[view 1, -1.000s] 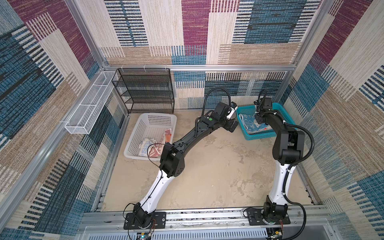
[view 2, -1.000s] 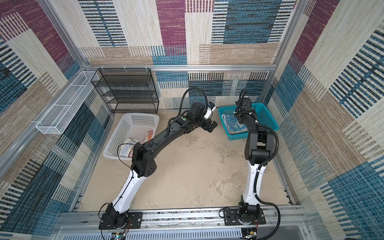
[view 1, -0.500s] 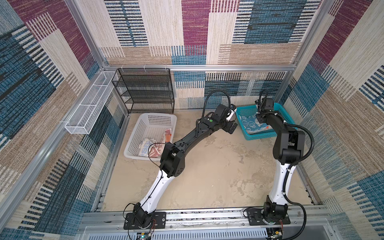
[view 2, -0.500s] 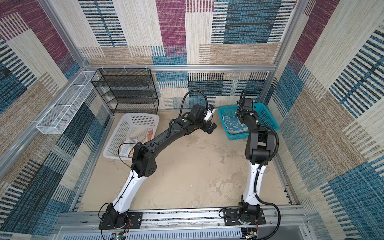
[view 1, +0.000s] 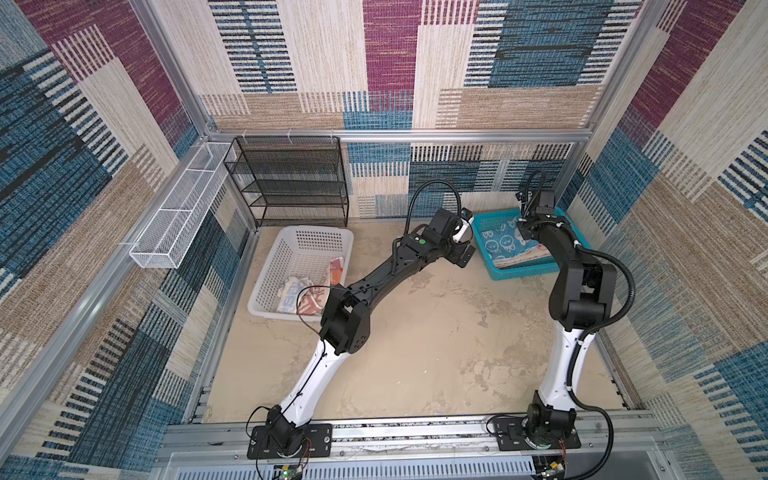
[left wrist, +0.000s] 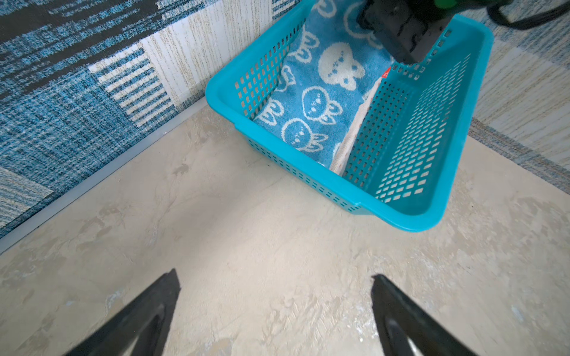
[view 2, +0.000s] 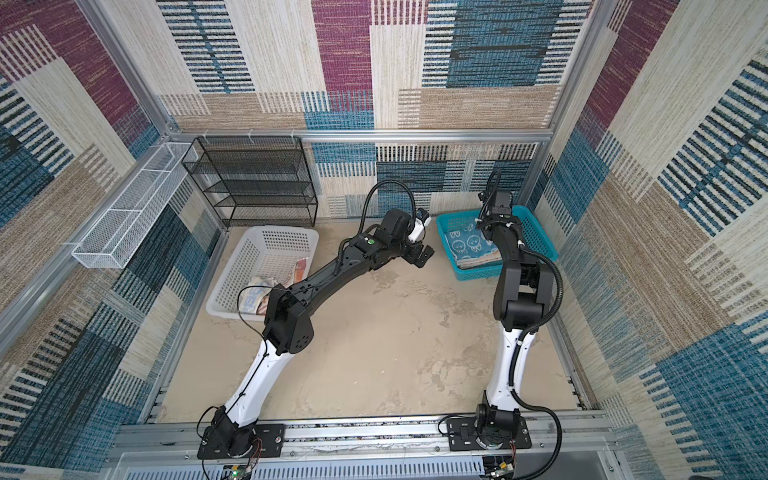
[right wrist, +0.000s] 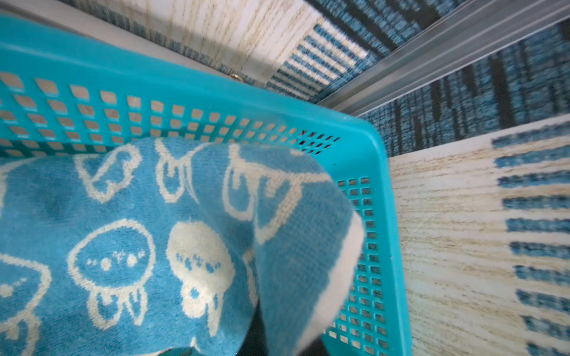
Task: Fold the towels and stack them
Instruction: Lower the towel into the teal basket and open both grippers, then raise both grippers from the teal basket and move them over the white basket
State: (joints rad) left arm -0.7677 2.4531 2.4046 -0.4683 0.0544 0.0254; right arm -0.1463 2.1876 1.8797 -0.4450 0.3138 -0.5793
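A blue-and-white rabbit-print towel lies folded in the teal basket at the back right. A cream edge of another cloth shows under it. My right gripper is shut on a far corner of this towel, which curls up over the jaws. My left gripper hangs open and empty over bare table, just left of the teal basket. Crumpled towels lie in the white basket.
A black mesh rack stands against the back wall behind the white basket. A white wire shelf is fixed along the left wall. The teal basket sits close to the back right corner and its walls.
The left gripper has stayed in place, still open. The right arm has moved slightly up and to the right and keeps its hold on the blue towel's corner.
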